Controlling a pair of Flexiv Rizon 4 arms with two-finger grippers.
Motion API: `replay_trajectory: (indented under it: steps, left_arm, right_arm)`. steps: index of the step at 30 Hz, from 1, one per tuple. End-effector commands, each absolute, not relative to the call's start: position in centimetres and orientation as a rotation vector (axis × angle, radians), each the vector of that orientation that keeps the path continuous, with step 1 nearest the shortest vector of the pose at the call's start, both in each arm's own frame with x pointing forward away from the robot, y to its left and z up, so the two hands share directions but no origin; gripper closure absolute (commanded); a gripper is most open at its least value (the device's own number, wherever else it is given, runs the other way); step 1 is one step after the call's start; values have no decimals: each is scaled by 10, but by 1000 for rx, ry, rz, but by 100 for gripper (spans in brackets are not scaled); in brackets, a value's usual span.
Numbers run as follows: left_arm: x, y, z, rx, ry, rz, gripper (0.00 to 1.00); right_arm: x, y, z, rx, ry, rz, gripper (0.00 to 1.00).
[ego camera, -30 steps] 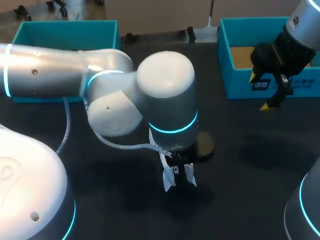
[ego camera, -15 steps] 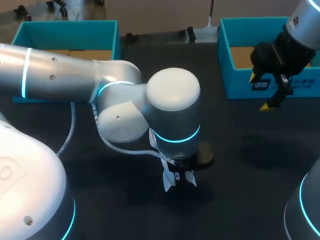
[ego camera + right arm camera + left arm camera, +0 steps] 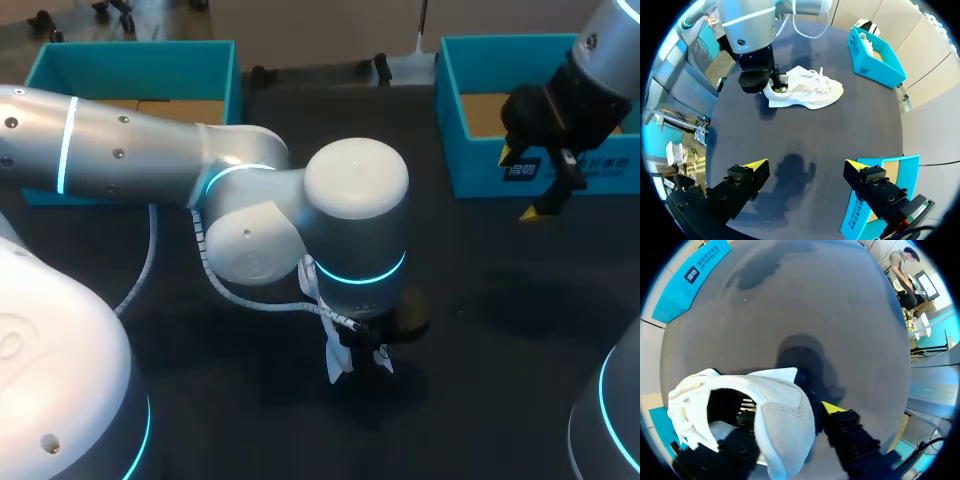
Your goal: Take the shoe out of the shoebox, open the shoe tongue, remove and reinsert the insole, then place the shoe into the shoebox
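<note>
Left wrist view showed our left gripper (image 3: 790, 412) pinching the heel wall of the shoe (image 3: 785, 432) on the table (image 3: 805, 300) beneath it, and we judged that soft wall could slip free on a lift; our right gripper (image 3: 806, 166) hung wide, empty, well apart

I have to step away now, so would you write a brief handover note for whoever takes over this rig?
Left gripper: down at the heel of the white shoe; whether it grips is unclear.
Right gripper: open, empty, above the table beside the right teal shoebox.
Done: the shoe is out of the box and rests on the table.
Not visible: whether the tongue and insole steps are done.
Left: at least putting the shoe back into the shoebox.
</note>
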State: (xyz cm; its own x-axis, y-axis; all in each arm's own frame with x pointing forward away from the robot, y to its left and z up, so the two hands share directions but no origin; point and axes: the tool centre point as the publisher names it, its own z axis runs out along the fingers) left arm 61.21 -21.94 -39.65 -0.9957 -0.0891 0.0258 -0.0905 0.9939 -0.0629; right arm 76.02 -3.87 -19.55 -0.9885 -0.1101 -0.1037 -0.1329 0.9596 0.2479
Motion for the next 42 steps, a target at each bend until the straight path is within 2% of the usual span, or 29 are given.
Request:
replay_trajectory:
  steps: [1, 2, 3, 5, 15, 24, 42]
  left_arm:
    - [614, -221, -400, 137, -3103, 93, 71]
    - [613, -221, -401, 131, -3095, 79, 73]
    - [613, -221, -402, 121, -3090, 67, 86]
    - [613, -221, -404, 105, -3077, 29, 100]
    - [611, -216, -393, 53, -3021, -32, 100]
    - [622, -204, -327, 112, -3037, 14, 100]
    - [641, -176, -206, -57, -2968, 5, 100]
  right_arm:
    - [761, -37, -197, -187, 3024, 385, 0]
    - [761, -37, -197, -187, 3024, 385, 0]
    - [761, -37, -197, -187, 3024, 385, 0]
    - [761, -37, -197, -187, 3024, 385, 0]
    - [761, -37, -197, -187, 3024, 385, 0]
    - [761, -37, -197, -187, 3024, 385, 0]
    - [761, -37, -197, -187, 3024, 385, 0]
